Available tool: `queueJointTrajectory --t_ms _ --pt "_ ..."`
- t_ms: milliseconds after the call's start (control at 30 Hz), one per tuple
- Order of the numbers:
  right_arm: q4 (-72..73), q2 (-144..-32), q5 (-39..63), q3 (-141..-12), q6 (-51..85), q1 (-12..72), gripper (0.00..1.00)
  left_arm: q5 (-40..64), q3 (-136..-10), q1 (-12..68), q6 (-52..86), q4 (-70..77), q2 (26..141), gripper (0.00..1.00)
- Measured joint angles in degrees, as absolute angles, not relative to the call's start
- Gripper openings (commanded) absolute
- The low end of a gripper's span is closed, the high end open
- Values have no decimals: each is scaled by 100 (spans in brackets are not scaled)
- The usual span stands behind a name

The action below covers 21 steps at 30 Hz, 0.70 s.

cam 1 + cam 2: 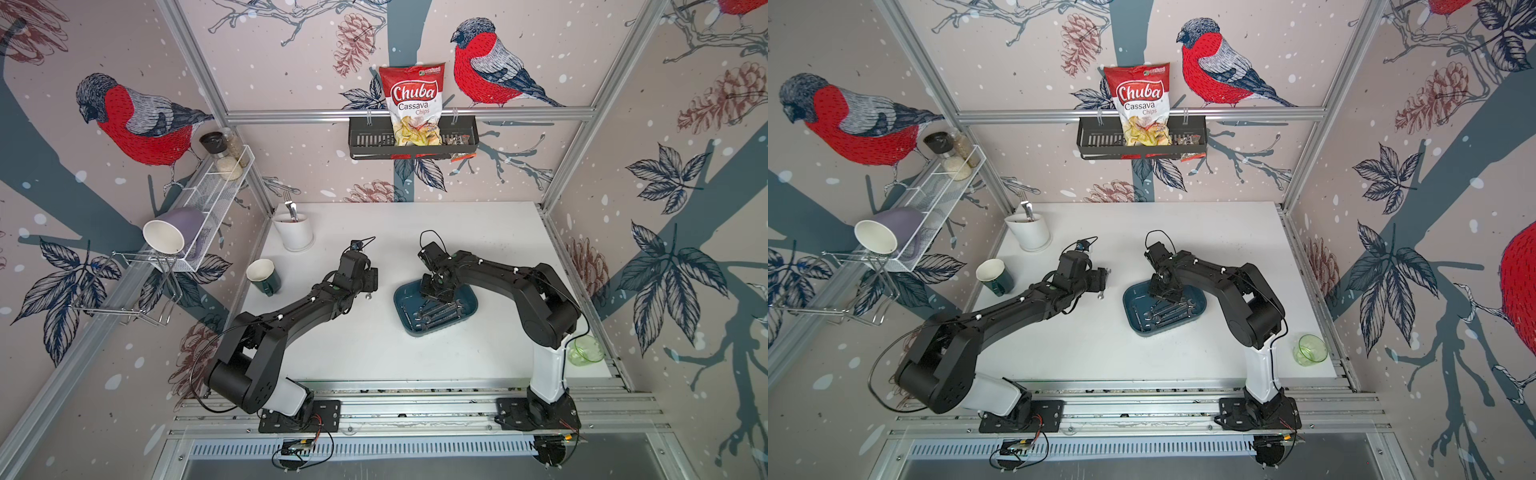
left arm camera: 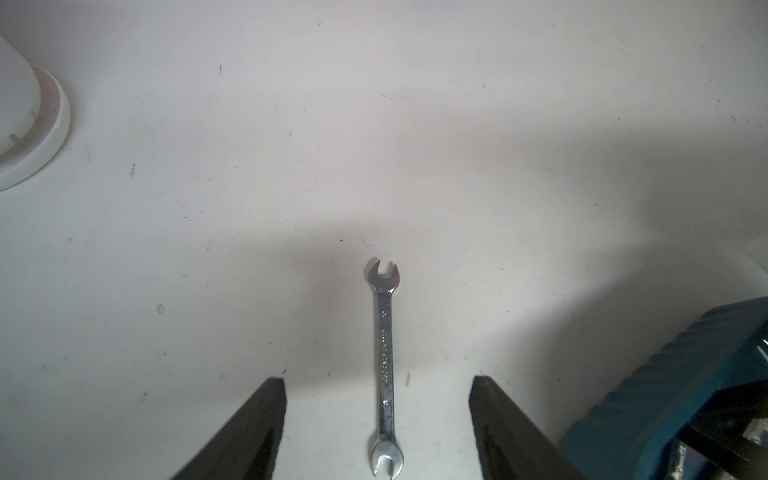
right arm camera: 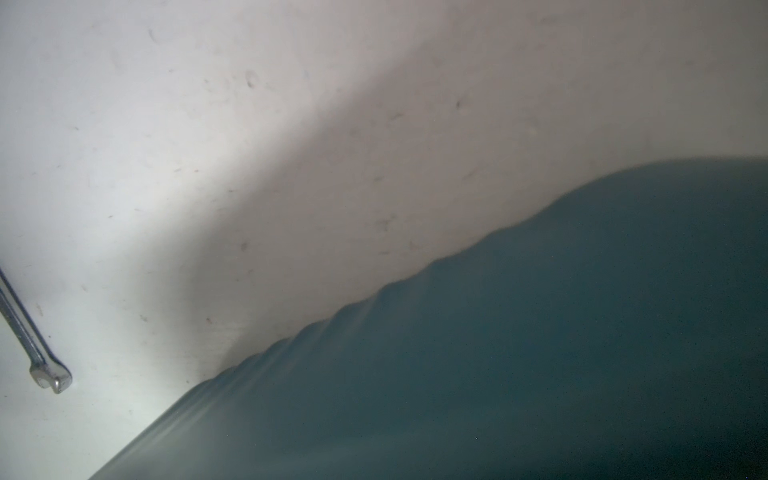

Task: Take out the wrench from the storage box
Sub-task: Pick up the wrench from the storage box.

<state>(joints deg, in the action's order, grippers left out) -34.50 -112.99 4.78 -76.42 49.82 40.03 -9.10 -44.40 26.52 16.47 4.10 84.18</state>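
- One wrench (image 2: 384,365) lies flat on the white table (image 1: 374,345), just left of the storage box (image 1: 404,305).
- The left gripper (image 2: 378,380) hovers over it, fingers spread on either side, not touching it.
- The right gripper (image 1: 435,293) reaches into the box above the other wrenches (image 1: 442,316); whether it grasps anything cannot be told.

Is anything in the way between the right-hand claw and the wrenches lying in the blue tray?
Nothing visible. The storage box has no lid, and the right gripper hangs low over it, right by the wrenches piled inside. They do overlap one another.
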Motion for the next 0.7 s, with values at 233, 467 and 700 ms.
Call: queueJointTrajectory --t_ms 233,467,700 --pt "-3437 -11334 475 -7660 4984 4010 40 -939 -4362 2652 1647 499 8307 75" --pt "-3557 -11472 276 -7835 5061 4097 20 -956 -4272 2652 1643 569 8158 76" --pt "-3778 -11456 89 -7872 5096 4185 8 -969 -4228 2652 1612 582 8079 76"
